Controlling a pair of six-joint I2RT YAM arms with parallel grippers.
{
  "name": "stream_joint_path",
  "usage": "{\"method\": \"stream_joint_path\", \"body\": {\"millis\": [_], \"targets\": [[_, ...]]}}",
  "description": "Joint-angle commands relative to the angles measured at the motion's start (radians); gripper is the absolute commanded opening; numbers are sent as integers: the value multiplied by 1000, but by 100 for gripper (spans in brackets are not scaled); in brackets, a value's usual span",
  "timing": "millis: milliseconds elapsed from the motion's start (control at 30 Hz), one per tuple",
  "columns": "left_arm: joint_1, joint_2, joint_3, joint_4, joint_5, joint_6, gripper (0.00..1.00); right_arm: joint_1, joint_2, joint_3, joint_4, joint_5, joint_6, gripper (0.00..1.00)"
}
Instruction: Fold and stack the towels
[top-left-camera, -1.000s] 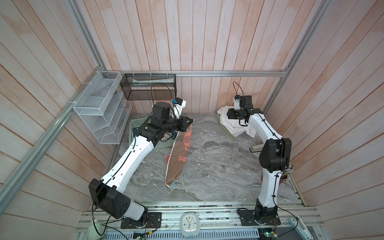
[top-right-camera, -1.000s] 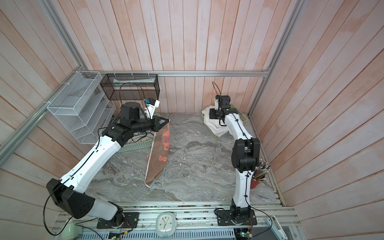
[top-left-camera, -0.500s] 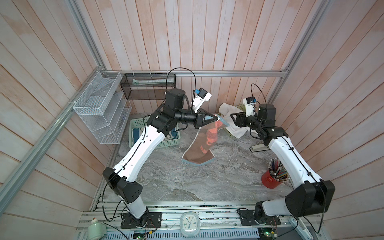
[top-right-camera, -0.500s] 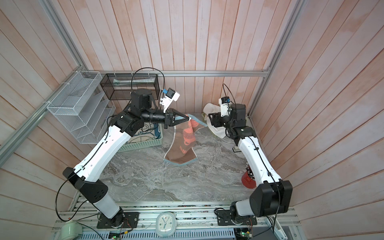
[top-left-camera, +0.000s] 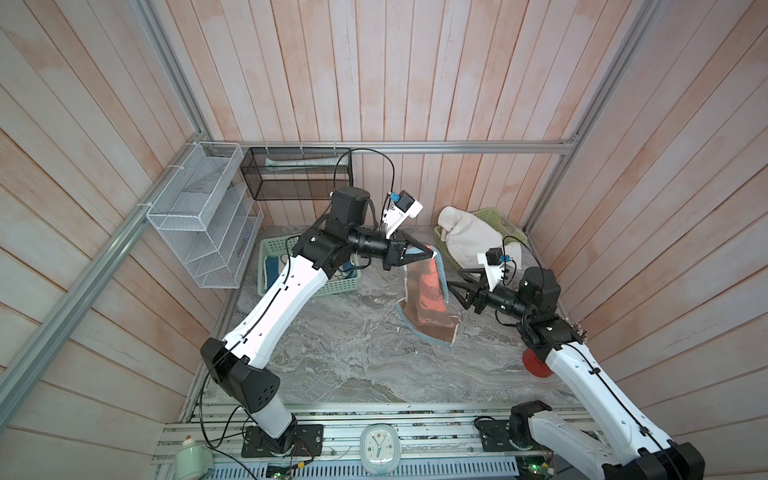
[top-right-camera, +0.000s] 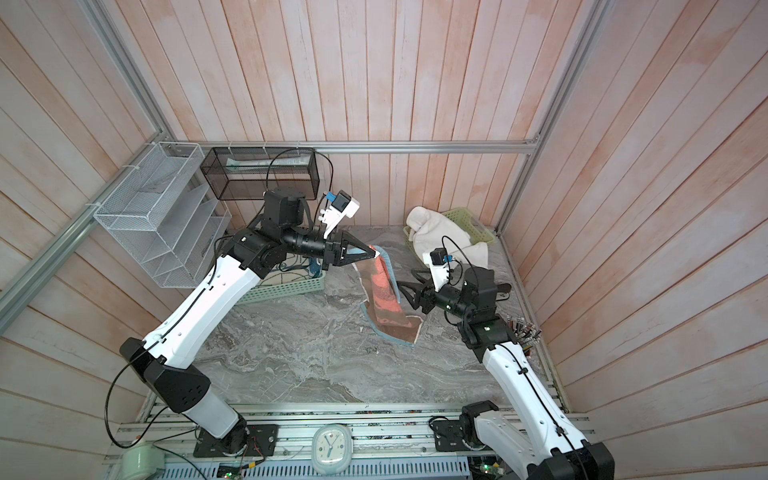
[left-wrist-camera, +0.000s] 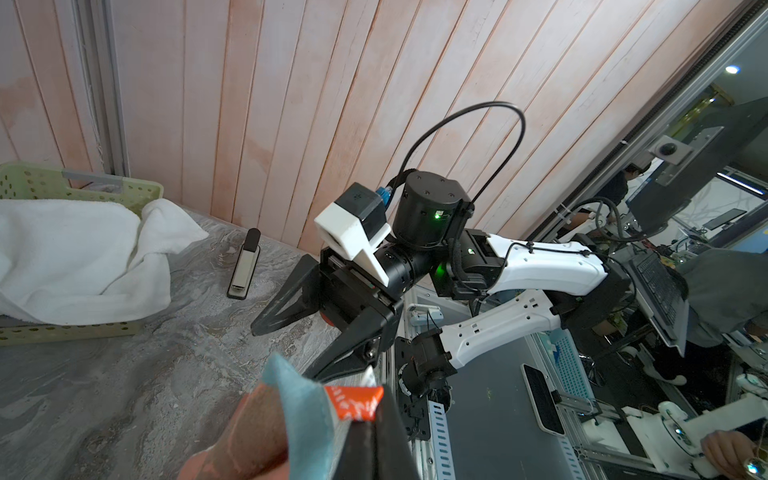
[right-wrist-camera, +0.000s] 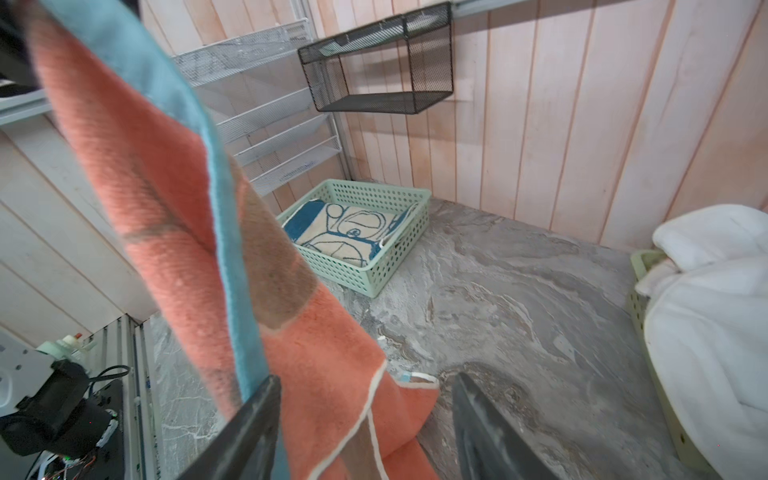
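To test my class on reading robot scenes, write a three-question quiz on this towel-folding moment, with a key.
1. True or false: the left gripper is shut on a corner of the striped towel.
2. The white towel in the green basket is: A folded flat; B heaped loosely; C rolled tight.
3. Fill in: the right gripper stands ____ beside the striped towel.
Key: 1 true; 2 B; 3 open.

Coral-blue-brown striped towel, plain white towel, green perforated basket
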Motion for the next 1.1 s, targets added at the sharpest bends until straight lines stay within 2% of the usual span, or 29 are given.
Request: {"method": "stream_joint_path", "body": {"millis": [0, 400, 600, 733, 933, 1067], "targets": [[6, -17, 3, -43, 44, 66, 0, 23, -13, 12, -7, -31, -26, 67], [8, 3, 52, -130, 65, 110, 0, 92, 96, 39, 0, 2, -68, 67], [13, 9, 50, -146, 63, 119, 0, 97, 5, 26, -27, 94, -80, 67], [14, 15, 53, -152, 69, 125, 0, 97, -58, 28, -117, 143, -126, 67], [19, 27, 65, -169, 78, 134, 0, 98, -101, 23, -159, 117, -110, 67], [19, 31, 70, -172, 85, 135, 0, 103, -76, 12, -144, 101, -103, 67]]}}
